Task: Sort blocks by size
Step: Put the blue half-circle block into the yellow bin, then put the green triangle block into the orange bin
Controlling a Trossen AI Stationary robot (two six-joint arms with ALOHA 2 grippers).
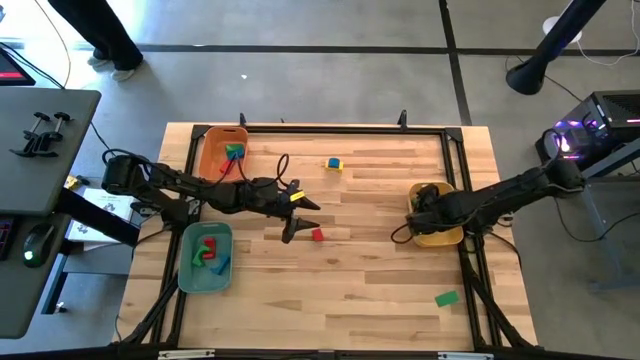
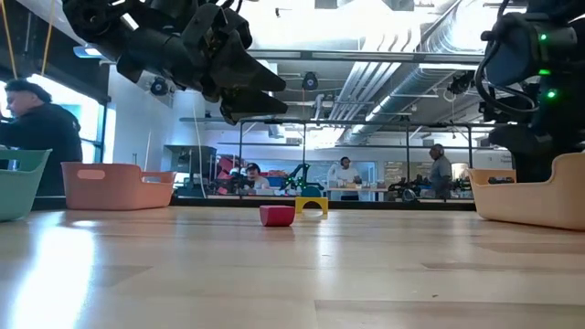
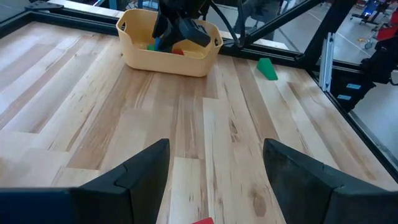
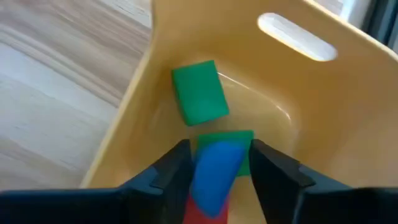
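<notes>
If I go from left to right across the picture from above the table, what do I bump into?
Teal tray → orange tray → left gripper → red block → yellow and blue block → yellow tray with the right gripper in it → green block.

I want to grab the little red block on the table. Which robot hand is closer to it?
The left hand. It hovers just beside the red block, fingers open. The right hand is far away, over the yellow tray.

Overhead view: both arms working over the wooden table (image 1: 380,280).
Left gripper (image 1: 297,218) is hovering just beside the red block (image 1: 318,235); right gripper (image 1: 420,203) is reaching into the yellow tray (image 1: 440,238), well apart from that block.
</notes>
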